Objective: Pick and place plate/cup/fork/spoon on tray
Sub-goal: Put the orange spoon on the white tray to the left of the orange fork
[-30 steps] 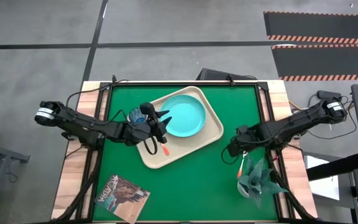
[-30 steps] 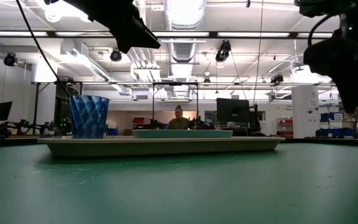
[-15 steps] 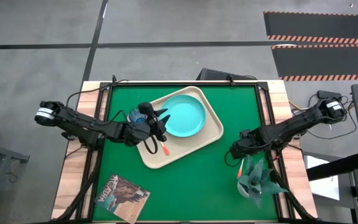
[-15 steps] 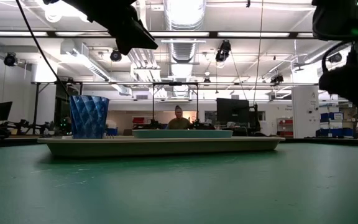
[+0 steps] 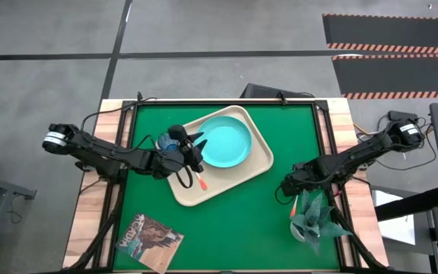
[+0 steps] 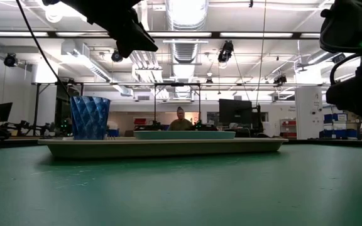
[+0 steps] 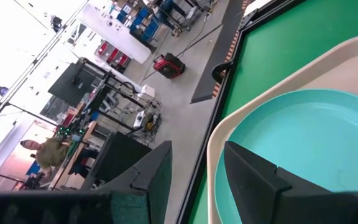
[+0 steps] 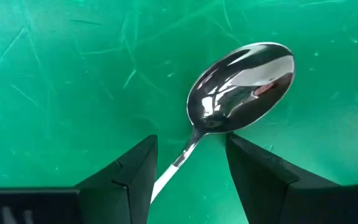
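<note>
The spoon point(image 8: 241, 87) lies on the green mat at the right, bowl up, with its red-orange handle end point(image 5: 293, 206) toward the near edge. My right gripper point(image 8: 188, 163) points down over it, open, one finger on either side of the spoon's thin neck, and touches nothing. The turquoise plate point(image 5: 225, 142) lies on the beige tray point(image 5: 258, 163). The fork's red-orange handle point(image 5: 202, 181) lies on the tray. The blue cup point(image 6: 90, 117) stands at the tray's left corner. My left gripper point(image 7: 197, 168) hangs open above the tray's left part, beside the plate.
A teal plant-like thing point(image 5: 314, 217) stands close to the right arm at the near right. A magazine point(image 5: 150, 237) lies at the mat's near left. Bare green mat stretches between the tray and the spoon. A person sits far off in the room.
My right gripper has sunk toward the spoon and tipped and rolled a little, still open. The left arm and the things on the tray have kept still.
</note>
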